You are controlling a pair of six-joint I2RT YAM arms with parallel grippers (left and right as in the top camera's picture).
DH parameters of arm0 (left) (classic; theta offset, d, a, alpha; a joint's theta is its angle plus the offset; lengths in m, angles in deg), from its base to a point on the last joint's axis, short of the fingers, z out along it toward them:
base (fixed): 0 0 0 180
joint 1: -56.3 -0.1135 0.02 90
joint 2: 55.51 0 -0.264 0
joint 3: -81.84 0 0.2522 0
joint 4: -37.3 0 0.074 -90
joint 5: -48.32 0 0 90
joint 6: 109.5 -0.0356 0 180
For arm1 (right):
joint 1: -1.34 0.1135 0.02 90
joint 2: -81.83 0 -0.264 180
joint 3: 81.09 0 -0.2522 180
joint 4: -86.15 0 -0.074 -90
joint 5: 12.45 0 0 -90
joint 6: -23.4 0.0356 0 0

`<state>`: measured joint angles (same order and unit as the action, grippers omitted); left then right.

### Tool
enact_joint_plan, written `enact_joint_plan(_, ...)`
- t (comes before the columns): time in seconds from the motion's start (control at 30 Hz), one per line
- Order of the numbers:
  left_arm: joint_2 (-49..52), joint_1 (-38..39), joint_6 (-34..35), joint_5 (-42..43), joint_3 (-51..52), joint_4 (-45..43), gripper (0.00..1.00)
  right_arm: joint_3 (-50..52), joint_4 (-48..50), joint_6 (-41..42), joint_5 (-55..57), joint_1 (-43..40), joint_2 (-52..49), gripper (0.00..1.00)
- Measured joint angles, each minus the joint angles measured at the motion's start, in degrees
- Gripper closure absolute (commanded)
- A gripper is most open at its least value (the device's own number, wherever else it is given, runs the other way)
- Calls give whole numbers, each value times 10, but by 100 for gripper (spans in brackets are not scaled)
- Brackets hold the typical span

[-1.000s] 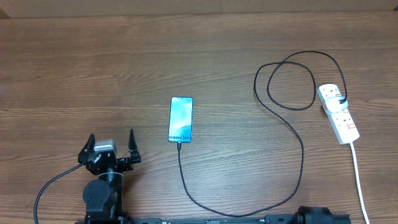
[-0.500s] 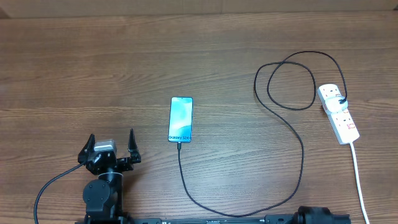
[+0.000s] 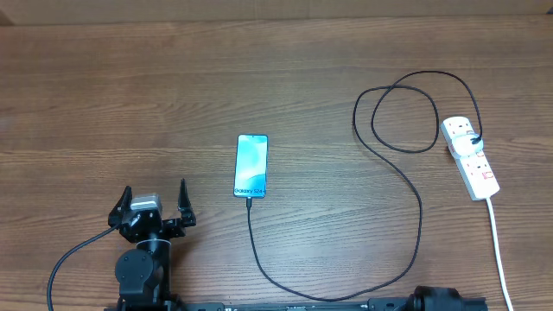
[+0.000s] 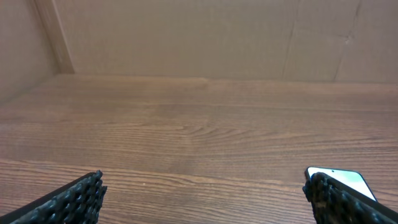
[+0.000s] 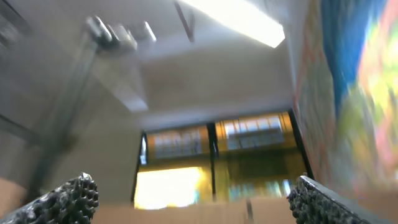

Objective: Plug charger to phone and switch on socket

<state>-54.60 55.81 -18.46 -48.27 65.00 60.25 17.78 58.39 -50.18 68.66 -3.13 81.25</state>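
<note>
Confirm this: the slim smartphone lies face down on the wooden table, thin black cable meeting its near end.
Not face down: the overhead view shows the slim smartphone lying face up, light-blue screen visible, on the wooden table, thin black cable meeting its near end.

Seen from above, the light falls even and soft on the wooden surface (image 3: 173,86). Shadows are thin, just a faint line hugging the charger (image 3: 421,210). The phone (image 3: 251,164) screen glows pale blue without glare, and the white socket (image 3: 471,160) is bright but keeps its detail. That picture is sharp edge to edge.

The left wrist view is dimmer, hazy and low in contrast, with the left gripper (image 4: 202,196) showing only as dark tips in the bottom corners.

The right wrist view is badly blurred. A ceiling light (image 5: 239,22) burns out to white, windows (image 5: 217,146) glow yellow, and colours smear along the right edge.
</note>
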Motion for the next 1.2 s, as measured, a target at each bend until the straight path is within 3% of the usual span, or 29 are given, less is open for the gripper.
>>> enact_joint_plan(0.37,0,0,0,0,0,0,0,245,-48,0,3,0,0,0)
enact_joint_plan(0.7,0,0,0,0,0,0,0,481,56,1,9,0,-1,0)
enact_joint_plan(0.93,0,0,0,0,0,0,0,567,85,25,65,0,-1,0)
enact_joint_plan(1.2,0,0,0,0,0,0,0,587,88,76,123,0,-1,0)
